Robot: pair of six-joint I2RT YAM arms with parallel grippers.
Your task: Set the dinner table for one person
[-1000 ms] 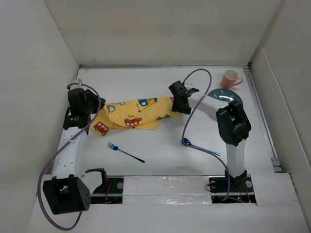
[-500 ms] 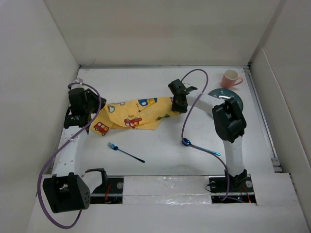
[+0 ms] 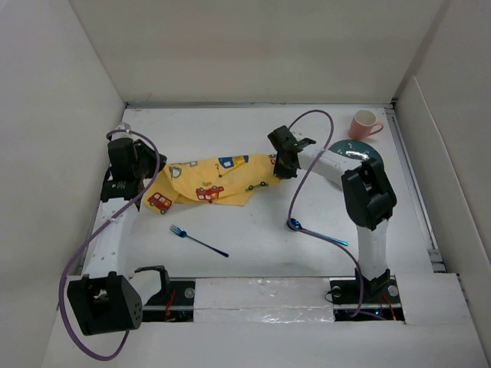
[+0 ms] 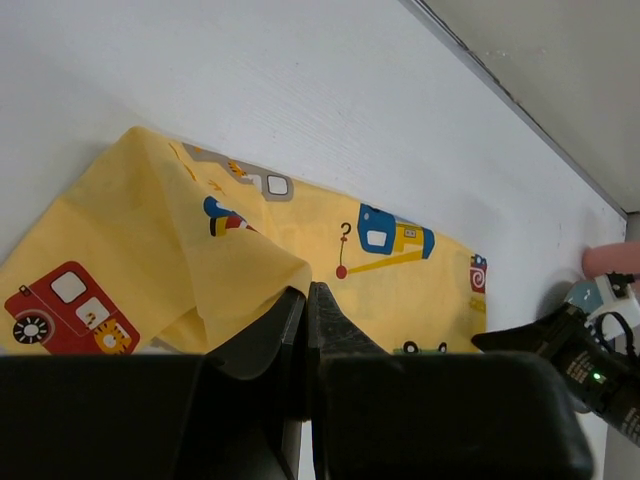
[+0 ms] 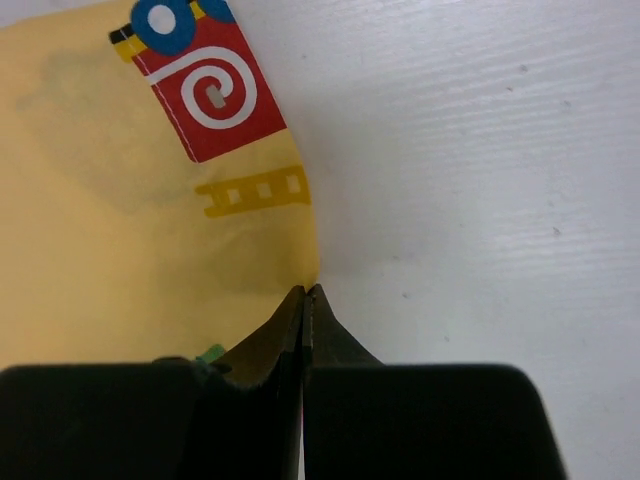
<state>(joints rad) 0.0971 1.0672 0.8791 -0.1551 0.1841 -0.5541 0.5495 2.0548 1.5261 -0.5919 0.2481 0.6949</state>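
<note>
On the white dinner table (image 3: 253, 253) lies a crumpled yellow cartoon-print placemat (image 3: 215, 182), left of centre. My left gripper (image 3: 149, 172) is at its left end, shut on a raised fold of the placemat (image 4: 240, 270); the jaws (image 4: 307, 290) meet with cloth draped over the left finger. My right gripper (image 3: 282, 170) is low at the right edge of the placemat (image 5: 120, 200), jaws pressed together (image 5: 307, 290) on the very edge of the cloth.
A blue fork (image 3: 198, 241) lies near the front left, a blue spoon (image 3: 316, 232) near the front right. A dark teal plate (image 3: 360, 153) and a pink cup (image 3: 365, 124) sit at the back right. White walls enclose the table.
The right gripper's jaws have closed on the placemat's right edge. The left arm has not moved.
</note>
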